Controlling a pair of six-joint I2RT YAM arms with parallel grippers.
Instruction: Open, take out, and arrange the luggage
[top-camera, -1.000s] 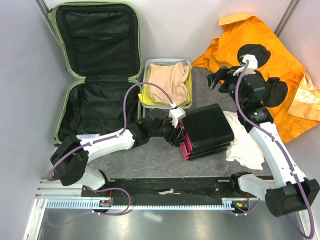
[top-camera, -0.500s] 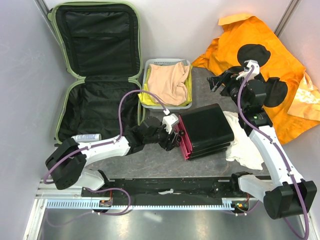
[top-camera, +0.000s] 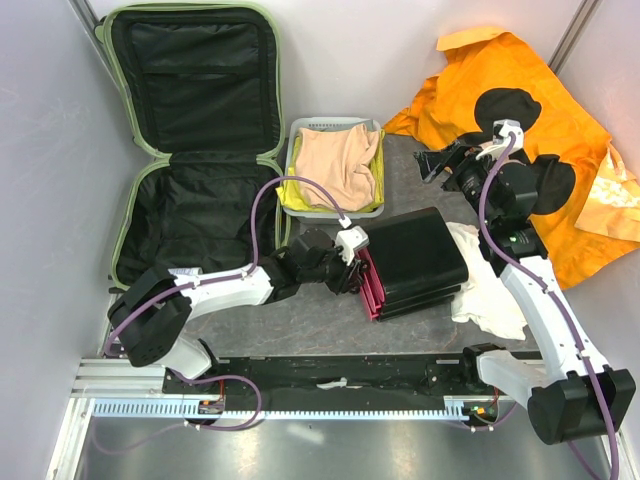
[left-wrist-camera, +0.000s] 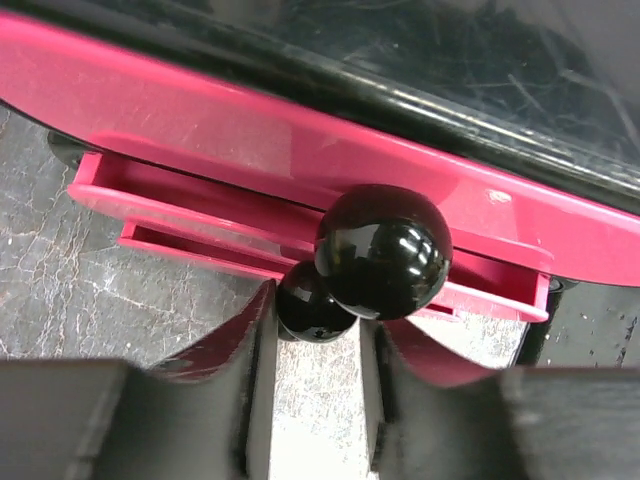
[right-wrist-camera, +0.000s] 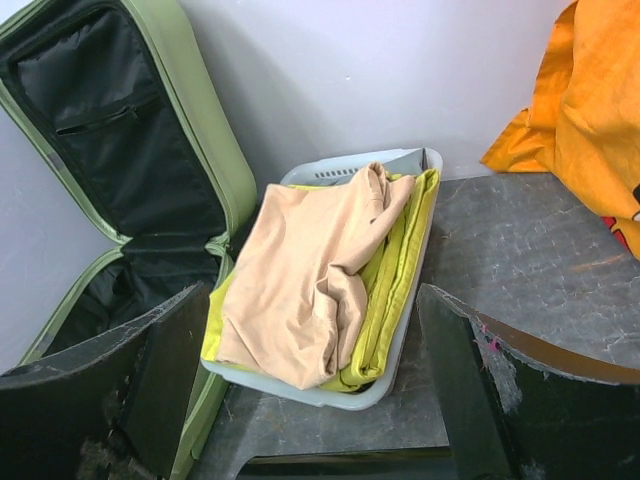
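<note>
Luggage lies open at the far left corner of the table, its pale green lid propped upright against the back wall and its base flat, black lining showing in both halves. Just beside it on the right stands a white basket holding a folded peach cloth on top of a yellow-green cloth. Nearer the arms, a black box sits in the middle with its pink drawers facing left. The left gripper is at those drawers, apart from the luggage; its jaws are drawn narrow on either side of the lower black knob, with the upper knob just above them. Whether they actually pinch the knob cannot be told. The right gripper hangs over the far right of the table with its jaws spread wide and nothing between them, next to a crumpled orange cloth. A white cloth lies against the box's right side.
</note>
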